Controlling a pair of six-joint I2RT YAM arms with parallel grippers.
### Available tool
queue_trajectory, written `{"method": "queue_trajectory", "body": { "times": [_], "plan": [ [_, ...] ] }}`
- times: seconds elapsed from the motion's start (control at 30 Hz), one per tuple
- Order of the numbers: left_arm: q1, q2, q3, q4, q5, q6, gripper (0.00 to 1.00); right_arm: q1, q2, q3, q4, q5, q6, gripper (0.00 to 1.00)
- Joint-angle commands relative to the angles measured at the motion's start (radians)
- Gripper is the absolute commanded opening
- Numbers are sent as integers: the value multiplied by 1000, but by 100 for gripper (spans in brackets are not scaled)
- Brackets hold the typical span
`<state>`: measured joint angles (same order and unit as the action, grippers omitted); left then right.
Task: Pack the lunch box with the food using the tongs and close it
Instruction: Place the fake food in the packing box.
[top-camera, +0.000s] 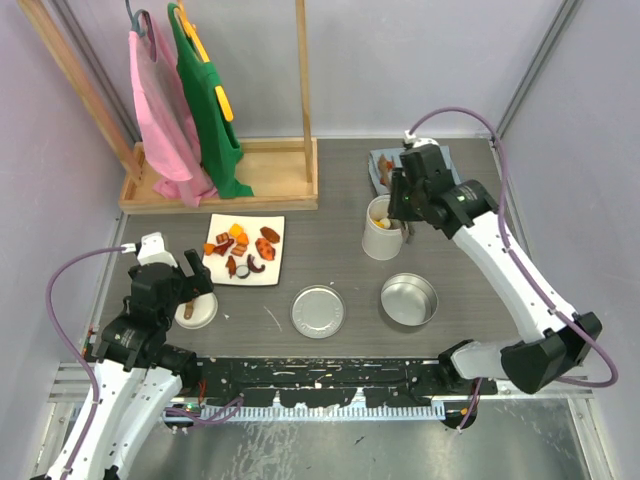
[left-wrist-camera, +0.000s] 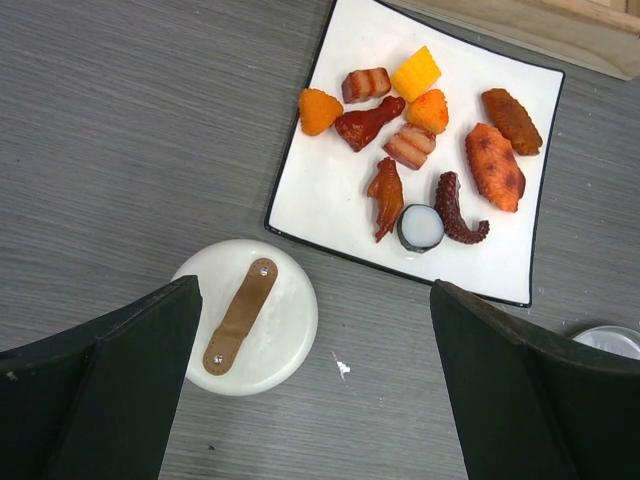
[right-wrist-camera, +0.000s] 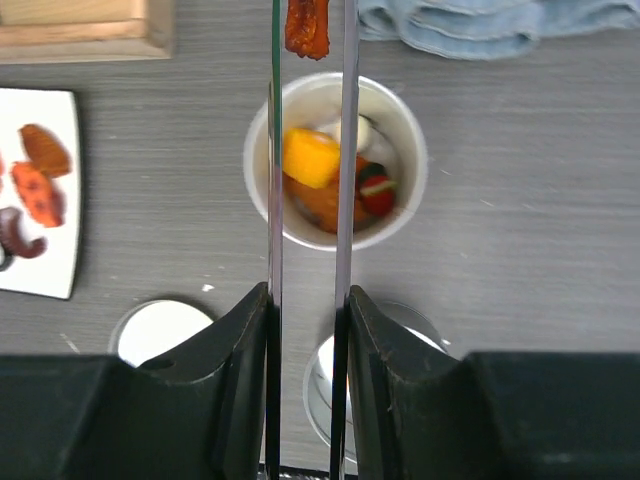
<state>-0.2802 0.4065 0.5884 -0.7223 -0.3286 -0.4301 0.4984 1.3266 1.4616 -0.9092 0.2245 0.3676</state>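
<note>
Right hand (right-wrist-camera: 308, 305) is clamped on the tongs (right-wrist-camera: 348, 150). Their tips, ahead of the hand, pinch a red-brown food piece (right-wrist-camera: 307, 28) near the far rim of the tub (right-wrist-camera: 412, 150). Step in hand: loading. The next move likely calls for centring the tips over the tub mouth, then easing the squeeze. Left hand (left-wrist-camera: 315, 290) hangs spread wide above the lid (left-wrist-camera: 285, 320).
</note>
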Motion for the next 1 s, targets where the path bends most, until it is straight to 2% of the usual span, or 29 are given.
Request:
{"method": "queue_trajectory", "body": {
  "times": [0.0, 0.17, 0.37, 0.7, 0.97],
  "plan": [
    [5, 9, 23, 29, 0, -3, 98, -66, -106, -13, -87, 14, -41, 35],
    [6, 20, 22, 30, 11, -3, 98, -85, -153, -52, -155, 35, -42, 35],
    [8, 21, 22, 30, 14, -3, 98, -86, -187, -78, -164, -28, -40, 35],
    [8, 18, 22, 29, 11, -4, 98, -87, -181, -87, -167, -111, -61, 35],
    [8, 19, 22, 29, 11, -4, 98, -87, -181, -116, -169, -114, -69, 36]
  ]
}}
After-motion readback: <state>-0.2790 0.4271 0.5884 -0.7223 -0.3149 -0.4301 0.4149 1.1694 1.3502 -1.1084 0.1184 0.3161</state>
